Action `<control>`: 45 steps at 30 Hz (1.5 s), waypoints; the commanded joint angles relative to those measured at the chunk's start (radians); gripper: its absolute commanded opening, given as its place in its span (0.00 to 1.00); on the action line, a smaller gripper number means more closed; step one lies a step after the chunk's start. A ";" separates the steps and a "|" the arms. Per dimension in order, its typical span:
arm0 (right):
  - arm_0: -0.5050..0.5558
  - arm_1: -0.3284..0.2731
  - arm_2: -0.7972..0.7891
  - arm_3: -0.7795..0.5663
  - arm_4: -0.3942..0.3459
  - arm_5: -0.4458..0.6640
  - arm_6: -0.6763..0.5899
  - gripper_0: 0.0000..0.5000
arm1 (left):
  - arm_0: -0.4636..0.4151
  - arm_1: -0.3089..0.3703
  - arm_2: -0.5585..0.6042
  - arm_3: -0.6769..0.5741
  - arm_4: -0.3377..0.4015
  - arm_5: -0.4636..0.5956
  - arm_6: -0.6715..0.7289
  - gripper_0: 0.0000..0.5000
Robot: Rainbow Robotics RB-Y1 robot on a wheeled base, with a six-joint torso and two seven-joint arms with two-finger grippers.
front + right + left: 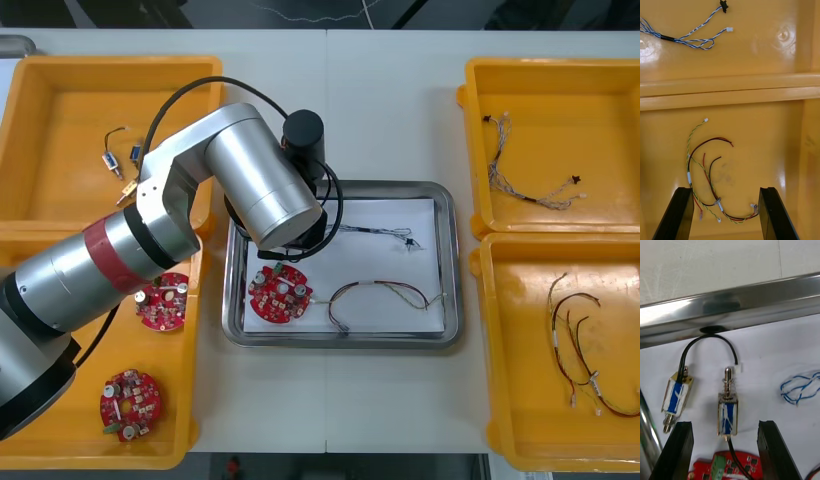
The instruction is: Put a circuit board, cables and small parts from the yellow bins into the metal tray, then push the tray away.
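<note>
**Crowded tray, bare table beyond**

The left arm (200, 200) stretches over the metal tray's (452, 262) far left corner, barring approach from above. On the tray floor a circuit board (279, 296), a red and yellow cable (385, 294) and a blue and white cable (392, 235) take room; the red and yellow cable's end reaches its right wall. Between the left gripper's (725, 423) spread fingers lies a small metal part (728, 413), the rim close ahead. The table (390, 110) beyond the tray is bare.

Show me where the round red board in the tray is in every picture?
Front view: the circuit board lies in the metal tray's near-left corner.
Left wrist view: it peeks between the open left gripper's fingers.
Right wrist view: the open right gripper faces a yellow bin instead.
Shared landmark: the tray's shiny rim.
</note>
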 commanded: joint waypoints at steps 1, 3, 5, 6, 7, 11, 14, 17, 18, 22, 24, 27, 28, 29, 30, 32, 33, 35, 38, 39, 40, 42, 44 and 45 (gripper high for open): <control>0.015 0.004 -0.012 -0.044 -0.016 0.003 -0.009 1.00 | 0.006 0.021 0.089 -0.102 0.023 0.080 0.081 1.00; 0.015 0.004 -0.007 -0.059 -0.022 0.003 -0.006 1.00 | 0.008 0.031 0.129 -0.144 0.034 0.123 0.083 1.00; 0.015 0.004 -0.001 -0.079 -0.028 0.003 -0.003 1.00 | 0.006 0.047 0.156 -0.175 0.045 0.155 0.081 1.00; 0.015 0.004 0.010 -0.094 -0.032 0.003 -0.001 1.00 | 0.006 0.059 0.178 -0.196 0.058 0.180 0.078 1.00; 0.015 0.004 0.016 -0.103 -0.034 0.003 -0.001 1.00 | 0.008 0.065 0.188 -0.205 0.068 0.191 0.077 1.00; 0.015 0.002 0.062 -0.168 -0.046 0.003 0.000 1.00 | 0.009 0.116 0.265 -0.277 0.128 0.272 0.066 1.00; 0.003 0.000 0.110 -0.215 -0.055 0.003 0.003 1.00 | 0.040 0.149 0.345 -0.328 0.166 0.315 0.052 1.00; -0.019 -0.009 0.168 -0.260 -0.088 0.003 0.006 1.00 | 0.094 0.188 0.425 -0.386 0.192 0.343 0.003 1.00; -0.028 -0.016 0.192 -0.269 -0.104 0.003 0.006 1.00 | 0.115 0.205 0.454 -0.403 0.203 0.351 -0.017 1.00; -0.076 -0.030 0.281 -0.272 -0.157 0.003 0.006 1.00 | 0.181 0.257 0.541 -0.445 0.243 0.351 -0.077 1.00; -0.103 -0.030 0.323 -0.272 -0.175 0.003 0.006 1.00 | 0.207 0.281 0.580 -0.457 0.261 0.351 -0.103 1.00; -0.152 -0.030 0.403 -0.272 -0.180 0.003 0.010 1.00 | 0.243 0.321 0.642 -0.463 0.302 0.351 -0.146 1.00; -0.174 -0.030 0.441 -0.272 -0.178 0.003 0.011 1.00 | 0.255 0.337 0.672 -0.463 0.319 0.351 -0.160 1.00; -0.184 -0.030 0.459 -0.272 -0.178 0.003 0.013 1.00 | 0.263 0.346 0.685 -0.463 0.328 0.351 -0.166 1.00; -0.209 -0.030 0.502 -0.272 -0.170 0.003 0.013 1.00 | 0.278 0.360 0.715 -0.463 0.344 0.351 -0.179 1.00; -0.241 -0.030 0.568 -0.272 -0.160 0.003 0.016 1.00 | 0.301 0.380 0.751 -0.463 0.364 0.351 -0.204 1.00; -0.260 -0.032 0.614 -0.272 -0.149 0.003 0.019 1.00 | 0.316 0.392 0.774 -0.463 0.373 0.351 -0.222 1.00; -0.287 -0.030 0.677 -0.272 -0.137 0.003 0.022 1.00 | 0.341 0.409 0.808 -0.461 0.385 0.351 -0.248 1.00; -0.327 -0.027 0.775 -0.269 -0.106 0.003 0.031 1.00 | 0.379 0.435 0.851 -0.463 0.397 0.351 -0.288 1.00; -0.341 -0.023 0.814 -0.265 -0.091 0.003 0.036 1.00 | 0.395 0.444 0.866 -0.461 0.404 0.351 -0.304 1.00; -0.347 -0.019 0.829 -0.263 -0.085 0.003 0.039 1.00 | 0.404 0.446 0.874 -0.463 0.407 0.351 -0.311 1.00; -0.372 -0.009 0.898 -0.252 -0.065 0.003 0.051 1.00 | 0.436 0.455 0.903 -0.463 0.416 0.351 -0.331 1.00; -0.393 0.002 0.946 -0.243 -0.049 0.003 0.060 1.00 | 0.456 0.461 0.919 -0.463 0.424 0.351 -0.339 1.00; -0.407 0.008 0.979 -0.234 -0.040 0.003 0.068 1.00 | 0.465 0.462 0.923 -0.463 0.427 0.351 -0.344 1.00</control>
